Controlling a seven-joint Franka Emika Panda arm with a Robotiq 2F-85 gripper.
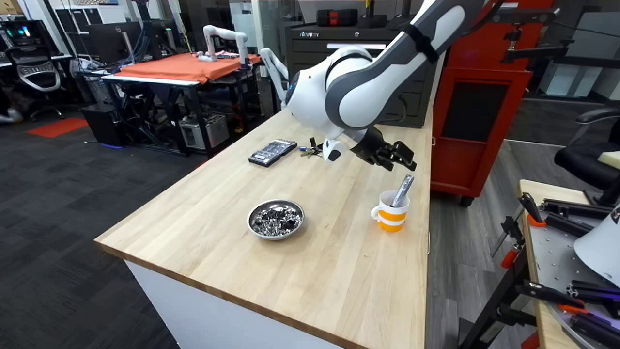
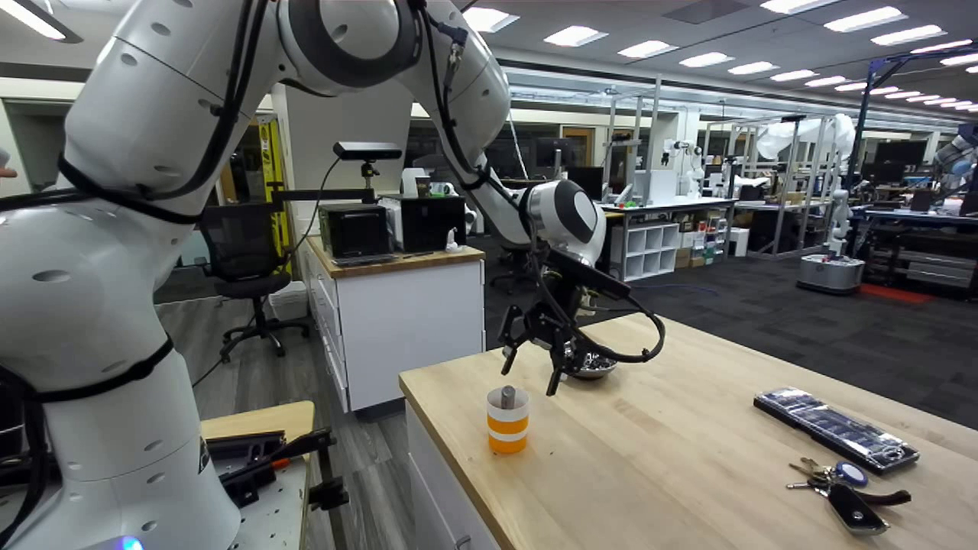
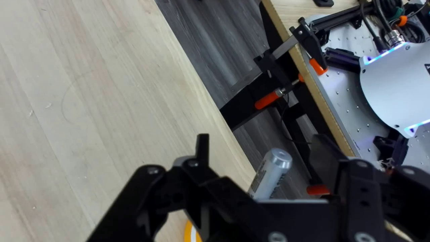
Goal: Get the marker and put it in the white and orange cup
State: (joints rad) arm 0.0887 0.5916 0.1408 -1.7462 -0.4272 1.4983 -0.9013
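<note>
My tool [image 2: 529,374] hangs above the desk [image 1: 310,281], and its two fingers [image 2: 555,380] stand wide apart from each other. The marker [image 1: 403,190] is below the tool, inside the white and orange cup [image 2: 508,428]. Its lower part is hidden by the cup, and its grey upper end comes out over the rim. In an exterior view [image 1: 392,220] I see it leaning to the right, with its top near to my fingers but apart from them. In the wrist view this top [image 3: 270,174] appears in the gap between both fingers, and only a small piece of the cup [image 3: 191,233] shows at the near edge. To the left of the cup, in an exterior view, stands a metal bowl [image 1: 278,236] with small shiny pieces. Farther on the desk lie a flat dark case [image 1: 272,152] and, to its right, some keys [image 1: 312,149].
</note>
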